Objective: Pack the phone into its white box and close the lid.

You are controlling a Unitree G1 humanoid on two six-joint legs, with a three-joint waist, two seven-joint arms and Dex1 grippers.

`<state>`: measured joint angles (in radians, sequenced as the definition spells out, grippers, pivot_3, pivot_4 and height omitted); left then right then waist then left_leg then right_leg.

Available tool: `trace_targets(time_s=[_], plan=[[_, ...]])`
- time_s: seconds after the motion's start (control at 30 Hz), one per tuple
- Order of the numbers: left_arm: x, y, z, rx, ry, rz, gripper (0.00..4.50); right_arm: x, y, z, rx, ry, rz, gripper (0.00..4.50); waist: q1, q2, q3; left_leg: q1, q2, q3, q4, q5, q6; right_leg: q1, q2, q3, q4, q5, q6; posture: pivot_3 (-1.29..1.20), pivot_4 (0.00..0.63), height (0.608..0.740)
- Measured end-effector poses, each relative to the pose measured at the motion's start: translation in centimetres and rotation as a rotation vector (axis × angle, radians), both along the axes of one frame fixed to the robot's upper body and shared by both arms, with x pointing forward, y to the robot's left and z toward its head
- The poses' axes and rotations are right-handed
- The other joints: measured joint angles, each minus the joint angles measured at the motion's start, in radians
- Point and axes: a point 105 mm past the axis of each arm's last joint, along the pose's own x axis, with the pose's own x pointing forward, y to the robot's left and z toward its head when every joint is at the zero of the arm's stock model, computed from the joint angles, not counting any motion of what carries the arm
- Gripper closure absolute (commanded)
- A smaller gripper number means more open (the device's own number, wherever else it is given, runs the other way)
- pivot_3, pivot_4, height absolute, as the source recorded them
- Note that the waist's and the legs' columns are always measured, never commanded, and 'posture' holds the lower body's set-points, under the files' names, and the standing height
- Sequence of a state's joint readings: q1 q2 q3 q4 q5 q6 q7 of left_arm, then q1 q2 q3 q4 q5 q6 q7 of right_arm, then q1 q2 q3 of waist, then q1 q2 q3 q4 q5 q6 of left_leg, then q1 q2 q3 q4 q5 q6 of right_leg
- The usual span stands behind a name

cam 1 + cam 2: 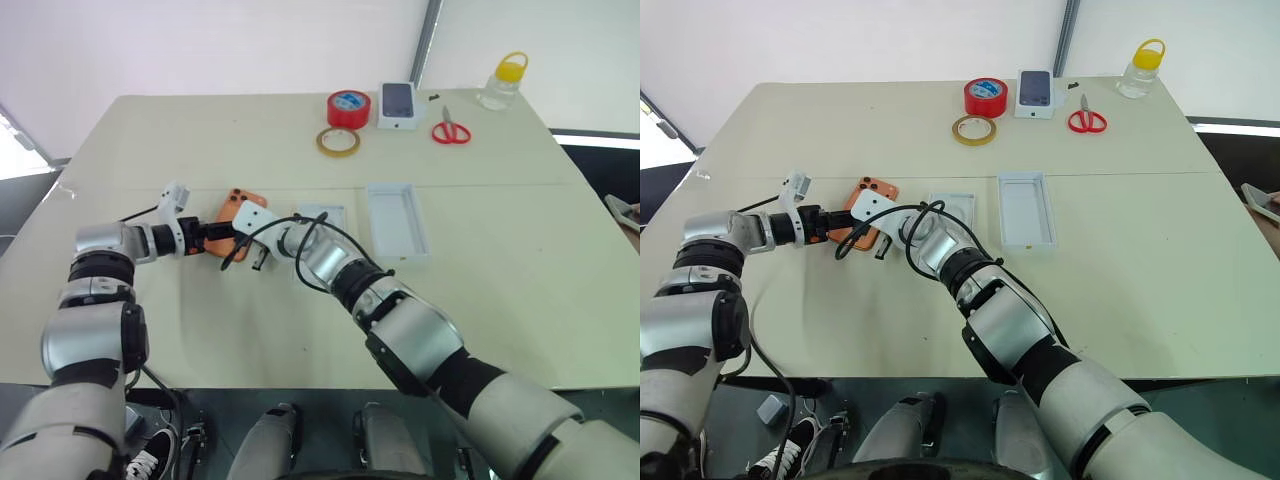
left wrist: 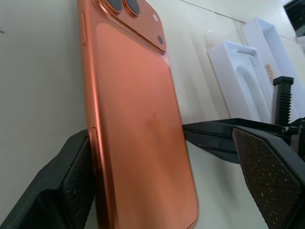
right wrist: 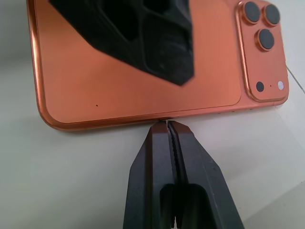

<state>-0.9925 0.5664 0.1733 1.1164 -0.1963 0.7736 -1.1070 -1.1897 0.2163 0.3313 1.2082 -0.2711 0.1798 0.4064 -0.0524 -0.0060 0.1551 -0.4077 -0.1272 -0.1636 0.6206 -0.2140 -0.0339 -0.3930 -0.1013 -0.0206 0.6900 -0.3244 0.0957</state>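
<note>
Your flat orange smartphone (image 1: 232, 212), back up with its raised camera cluster at the far corner, lies on the pale table (image 1: 500, 300) between the two grippers, left of the shallow white cardboard tray with the white moulded floor (image 1: 322, 218) and well left of the plain all-white lid tray (image 1: 397, 220). Its long axis runs away from you, tilted a little to the right.

Your left gripper (image 1: 208, 236) stands wide open and straddles the phone's near end: in the left wrist view one black pad (image 2: 71, 186) sits against the phone's left long edge, and the other pad (image 2: 269, 176) stands apart on the right side with bare table between it and the phone. Your right gripper (image 3: 167, 125) is pressed shut with nothing in it, its closed tips touching the phone's long right edge about midway, as if bracing or nudging it.

So the coming move turns on this: the phone already lies inside the left jaws, across its short width, and the left arm is the one placed to take it. Judging from here, closing the left fingers should catch it by its long edges, while the right tips hold it from sliding toward the box
</note>
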Motion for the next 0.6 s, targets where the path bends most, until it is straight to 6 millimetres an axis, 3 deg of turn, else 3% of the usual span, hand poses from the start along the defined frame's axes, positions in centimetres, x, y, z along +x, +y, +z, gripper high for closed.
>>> trace_targets(time_s=[0.13, 0.17, 0.23, 0.37, 0.6], plan=[[0.2, 0.0, -0.1, -0.018, 0.000, 0.028, 0.13, -0.1, 0.0, -0.1, -0.006, -0.008, 0.011, 4.45, -0.001, 0.000, 0.000, 0.000, 0.000, 0.000, 0.000, 0.000, 0.000, 0.000, 0.004, 0.010, 0.000, 0.000, 0.000, 0.00, 0.150, 0.740], [0.2, 0.1, -0.1, -0.034, 0.003, 0.041, 0.39, -0.1, 0.0, -0.1, -0.009, -0.010, 0.014, 4.50, -0.002, 0.000, 0.000, 0.000, 0.000, 0.000, 0.000, 0.000, 0.000, 0.000, 0.004, 0.012, 0.000, 0.000, 0.000, 0.00, 0.150, 0.740], [0.2, 0.6, -0.3, -0.047, 0.011, 0.075, 0.98, -0.1, 0.1, -0.1, -0.015, -0.016, 0.022, 4.50, -0.007, 0.000, 0.000, 0.000, 0.000, 0.000, 0.000, 0.000, 0.000, -0.001, 0.004, 0.013, 0.000, -0.001, 0.001, 0.00, 0.150, 0.740], [0.0, 1.3, -1.0, -0.052, 0.035, 0.115, 2.98, -0.1, 0.0, -0.1, -0.016, -0.019, 0.025, 4.50, -0.019, 0.000, 0.000, 0.000, 0.000, 0.000, 0.000, 0.000, 0.000, 0.000, 0.004, 0.014, 0.000, -0.001, 0.001, 0.00, 0.150, 0.740], [-0.6, 0.9, -1.4, -0.112, 0.071, 0.107, 2.98, -0.1, 0.0, -0.1, -0.017, -0.025, 0.031, 4.50, -0.021, 0.000, -0.001, 0.000, 0.001, 0.000, 0.000, 0.000, 0.000, 0.000, 0.005, 0.015, 0.001, -0.001, 0.001, 0.00, 0.150, 0.740]])
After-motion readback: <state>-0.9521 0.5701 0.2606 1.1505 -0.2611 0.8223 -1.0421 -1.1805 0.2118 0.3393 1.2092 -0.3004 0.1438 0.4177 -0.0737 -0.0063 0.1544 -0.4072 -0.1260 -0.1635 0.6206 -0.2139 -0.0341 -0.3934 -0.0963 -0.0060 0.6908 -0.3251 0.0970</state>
